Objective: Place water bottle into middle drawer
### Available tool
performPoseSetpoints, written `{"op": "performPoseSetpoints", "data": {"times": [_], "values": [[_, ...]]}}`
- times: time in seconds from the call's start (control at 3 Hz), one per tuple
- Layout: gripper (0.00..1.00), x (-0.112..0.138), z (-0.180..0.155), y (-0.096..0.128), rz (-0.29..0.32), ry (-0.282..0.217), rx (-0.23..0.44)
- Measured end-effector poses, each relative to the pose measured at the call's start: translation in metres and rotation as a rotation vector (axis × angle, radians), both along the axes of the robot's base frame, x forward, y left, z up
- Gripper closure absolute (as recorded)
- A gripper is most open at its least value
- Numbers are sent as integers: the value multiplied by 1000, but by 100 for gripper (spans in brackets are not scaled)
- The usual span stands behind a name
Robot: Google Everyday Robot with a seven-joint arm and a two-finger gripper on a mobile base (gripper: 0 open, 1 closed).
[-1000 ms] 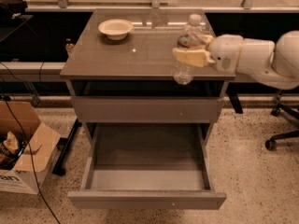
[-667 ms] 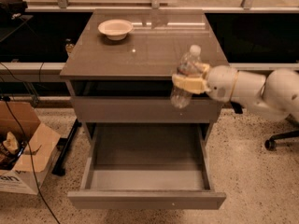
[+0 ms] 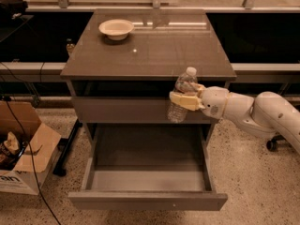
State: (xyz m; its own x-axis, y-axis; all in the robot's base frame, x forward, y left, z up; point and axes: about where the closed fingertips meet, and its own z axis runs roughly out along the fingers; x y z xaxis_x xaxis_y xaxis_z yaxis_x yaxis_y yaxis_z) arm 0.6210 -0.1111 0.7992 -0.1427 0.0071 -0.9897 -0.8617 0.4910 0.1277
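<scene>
Clasping water bottle (image 3: 184,84), jaws above middle drawer (image 3: 147,199) — bowl (image 3: 116,28) well apart.

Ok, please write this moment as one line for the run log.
gripper: at cabinet front, shut on bottle | bottle: over open drawer | bowl: on cabinet

Clear ribbed plastic bottle (image 3: 177,113) held in matt cream gripper (image 3: 176,99) over smooth grey drawer (image 3: 147,181); glossy tabletop (image 3: 154,50); box (image 3: 29,142), probably cardboard

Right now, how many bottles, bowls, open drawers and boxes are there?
Bottles: 1, water bottle held by the end effector in front of the cabinet
Bowls: 1, bowl on the cabinet top
Open drawers: 1, middle drawer
Boxes: 1, cardboard box on the floor
Total: 4
</scene>
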Motion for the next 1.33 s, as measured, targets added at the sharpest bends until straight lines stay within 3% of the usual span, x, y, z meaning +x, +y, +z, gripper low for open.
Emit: {"op": "performPoseSetpoints", "data": {"times": [0.33, 1.0, 1.33], "values": [[100, -2, -16, 11, 35, 24, 1], [100, -24, -97, 31, 27, 136, 91], [100, -34, -138, 33, 0, 140, 55]]}}
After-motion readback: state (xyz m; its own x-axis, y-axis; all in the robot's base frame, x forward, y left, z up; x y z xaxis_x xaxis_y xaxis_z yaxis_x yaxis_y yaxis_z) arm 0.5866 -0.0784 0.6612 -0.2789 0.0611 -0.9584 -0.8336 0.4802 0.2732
